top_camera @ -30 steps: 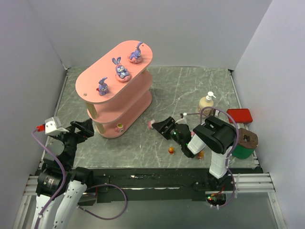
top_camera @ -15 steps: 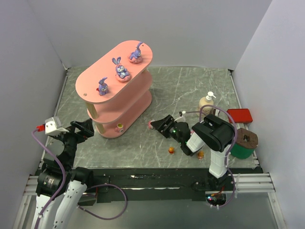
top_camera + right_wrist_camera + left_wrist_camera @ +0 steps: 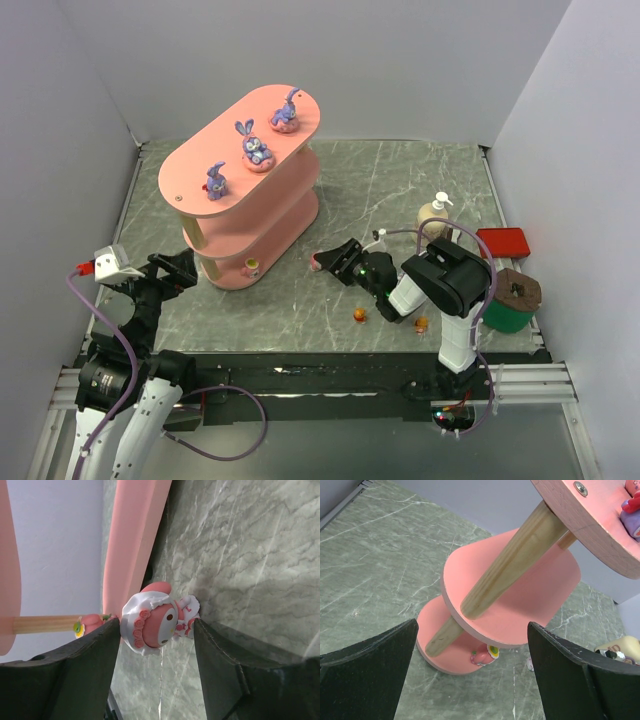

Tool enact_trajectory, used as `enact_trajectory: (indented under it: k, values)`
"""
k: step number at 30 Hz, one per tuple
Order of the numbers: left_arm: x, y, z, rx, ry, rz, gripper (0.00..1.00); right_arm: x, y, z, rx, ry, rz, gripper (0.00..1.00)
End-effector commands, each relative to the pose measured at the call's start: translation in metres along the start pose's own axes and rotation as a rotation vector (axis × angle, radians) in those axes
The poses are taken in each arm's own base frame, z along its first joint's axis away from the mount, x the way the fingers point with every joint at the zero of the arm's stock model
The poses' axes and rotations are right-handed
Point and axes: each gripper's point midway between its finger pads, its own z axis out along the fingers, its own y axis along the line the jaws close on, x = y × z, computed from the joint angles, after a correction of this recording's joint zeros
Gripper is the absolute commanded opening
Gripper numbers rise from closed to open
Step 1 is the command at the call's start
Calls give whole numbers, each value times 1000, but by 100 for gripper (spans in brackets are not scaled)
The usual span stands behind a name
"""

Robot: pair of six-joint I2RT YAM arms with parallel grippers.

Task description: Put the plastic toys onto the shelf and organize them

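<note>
The three-tier pink shelf (image 3: pixel 278 185) stands at the back left. Three purple bunnies (image 3: pixel 255 147) are on its top board. A small pink toy (image 3: pixel 252 266) sits on its bottom board and also shows in the left wrist view (image 3: pixel 482 656). A pink-and-white figurine (image 3: pixel 318 262) stands on the table in front of the shelf. My right gripper (image 3: pixel 334 262) is open, and in the right wrist view (image 3: pixel 157 630) its fingers flank this figurine (image 3: pixel 155 620). Two tiny orange toys (image 3: pixel 359 315) (image 3: pixel 421 323) lie near the front. My left gripper (image 3: pixel 176 267) is open and empty, left of the shelf (image 3: pixel 520 600).
A cream pump bottle (image 3: pixel 434 214) stands right of centre. A flat red box (image 3: pixel 502 242) and a green pot with a brown top (image 3: pixel 512 300) are at the right edge. White walls close in the table.
My right gripper has barely moved and is still at the pink-and-white figurine. The left arm and the toys on the shelf have not moved.
</note>
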Motion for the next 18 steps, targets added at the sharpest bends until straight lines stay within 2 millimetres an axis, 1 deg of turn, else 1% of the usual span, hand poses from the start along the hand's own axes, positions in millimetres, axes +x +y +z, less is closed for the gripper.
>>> enact_trajectory:
  k: [1, 7, 18]
  values:
    - [-5, -2, 2, -6, -14, -12, 96, -9, 6, 5, -4, -15, -27, 64]
    - [-6, -2, 2, -6, -16, -11, 96, -9, 4, 4, 20, -10, -45, 56]
    - [-6, -2, 2, -6, -16, -9, 96, -13, 4, 5, 79, -5, -83, 47]
